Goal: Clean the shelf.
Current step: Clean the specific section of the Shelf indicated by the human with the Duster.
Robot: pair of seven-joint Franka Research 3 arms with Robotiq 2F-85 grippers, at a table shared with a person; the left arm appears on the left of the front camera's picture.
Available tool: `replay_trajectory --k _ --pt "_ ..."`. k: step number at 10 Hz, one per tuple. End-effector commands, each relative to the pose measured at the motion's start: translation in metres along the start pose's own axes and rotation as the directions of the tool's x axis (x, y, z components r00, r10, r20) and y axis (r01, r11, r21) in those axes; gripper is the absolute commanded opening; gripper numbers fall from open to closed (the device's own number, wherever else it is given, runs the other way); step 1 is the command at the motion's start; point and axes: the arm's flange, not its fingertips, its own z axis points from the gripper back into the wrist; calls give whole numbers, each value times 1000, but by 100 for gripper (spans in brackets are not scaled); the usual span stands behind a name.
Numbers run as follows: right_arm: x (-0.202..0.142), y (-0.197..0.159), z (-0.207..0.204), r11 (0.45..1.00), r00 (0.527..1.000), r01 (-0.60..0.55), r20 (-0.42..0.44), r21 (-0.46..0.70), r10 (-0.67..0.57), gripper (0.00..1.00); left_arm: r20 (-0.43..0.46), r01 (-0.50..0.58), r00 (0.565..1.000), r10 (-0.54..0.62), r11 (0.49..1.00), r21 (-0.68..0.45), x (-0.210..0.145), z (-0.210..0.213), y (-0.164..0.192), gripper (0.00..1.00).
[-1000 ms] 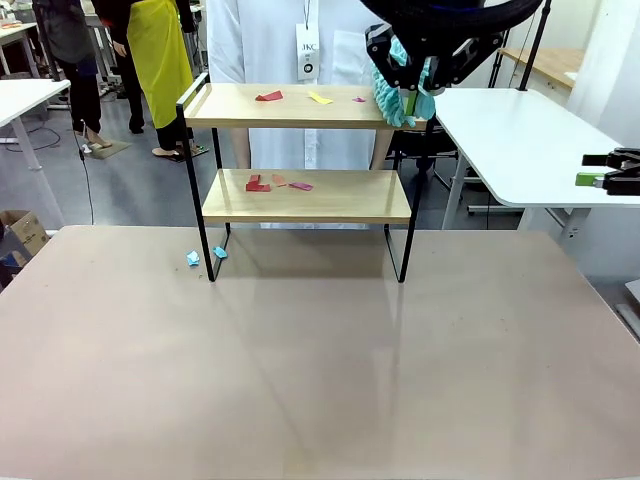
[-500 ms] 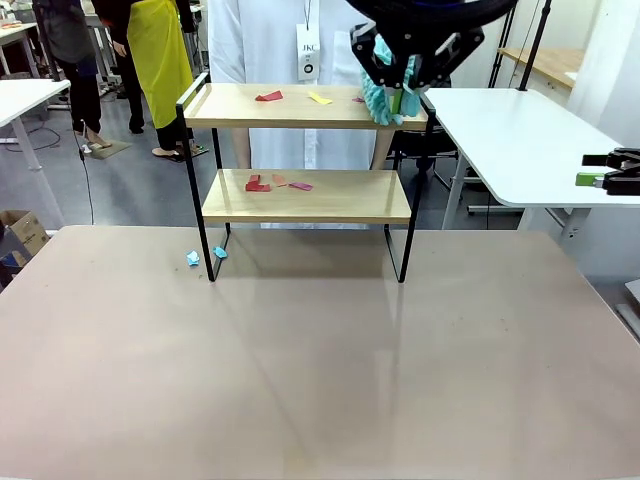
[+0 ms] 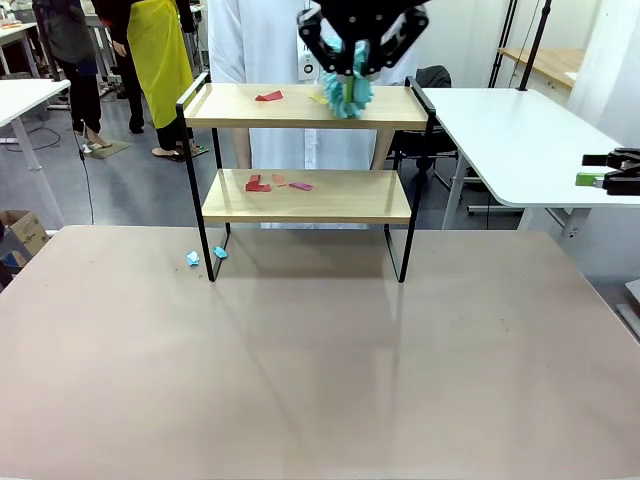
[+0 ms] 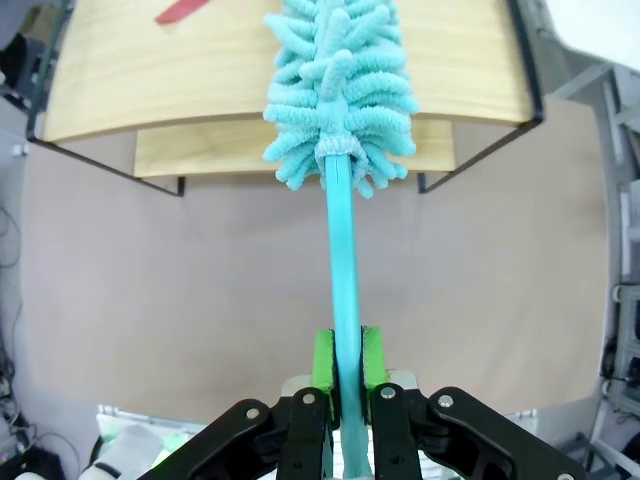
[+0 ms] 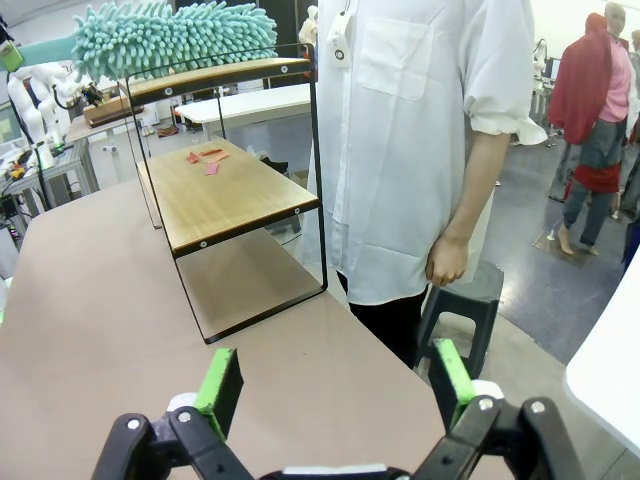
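Mid-sweep on the top board right now. My left gripper (image 4: 340,365) is clamped on the handle of the teal duster (image 4: 338,90). Its fluffy head is straight out ahead of my fingers, resting on the shelf (image 4: 120,90). A red scrap (image 4: 182,11) lies just beside the head, so I reckon next is dragging sideways into it. Right gripper (image 5: 340,385) hangs wide apart, empty.

Left tool (image 4: 340,345) pinched shut up high; right tool (image 5: 338,378) gapes wide.
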Motion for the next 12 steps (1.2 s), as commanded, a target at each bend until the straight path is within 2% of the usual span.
replay_trajectory --k 1,6,9,10,11,12 --pt "3 0 -2 1000 1000 -5 2 -7 5 100 -6 -8 1000 8 1000 -4 -11 -9 38 13" --pt "3 0 -2 1000 1000 -5 2 -7 5 100 6 -65 998 64 996 59 -6 -8 98 13" --pt "3 0 -2 1000 1000 -5 2 -7 5 100 23 -109 994 106 982 157 -4 -5 135 13" --pt "3 0 -2 1000 1000 -5 2 -7 5 100 52 -135 991 127 967 214 -3 -1 149 13" --pt "3 0 -2 1000 1000 -5 2 -7 5 100 235 -238 956 178 935 263 -10 30 171 13" --pt "3 0 -2 1000 1000 -5 2 -7 5 100 235 -238 956 178 935 263 -10 30 171 13"
